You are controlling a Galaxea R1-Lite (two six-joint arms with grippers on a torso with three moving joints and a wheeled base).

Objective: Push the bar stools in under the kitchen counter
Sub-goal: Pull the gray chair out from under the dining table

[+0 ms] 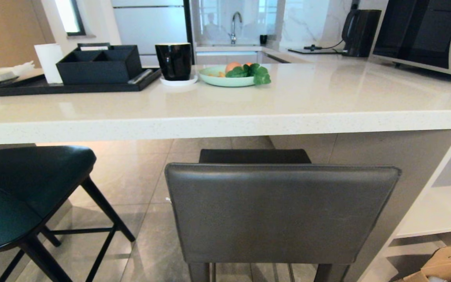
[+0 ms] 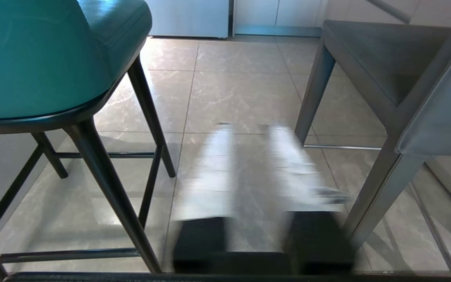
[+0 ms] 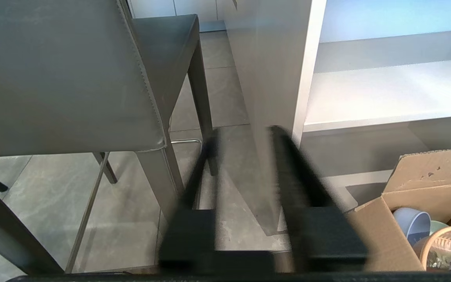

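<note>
Facing the kitchen counter (image 1: 225, 121), both bar stools (image 1: 280, 211) stand upright.

Glossy speckled stone counter (image 1: 249, 117); smooth leather stools, teal (image 1: 22, 188) and grey (image 1: 280, 211); polished floor tiles (image 1: 147, 172)

Home kitchen: stone counter (image 1: 249, 105) w/ bar stools (image 1: 280, 211), sink tap (image 1: 235, 26), microwave (image 1: 421, 33)

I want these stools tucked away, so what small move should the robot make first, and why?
Probably bring the right end effector up to the grey stool's backrest. That stool stands straight ahead with only the front of its seat under the counter, and both end effectors hang low, touching nothing. The teal stool sits off to the left.
</note>
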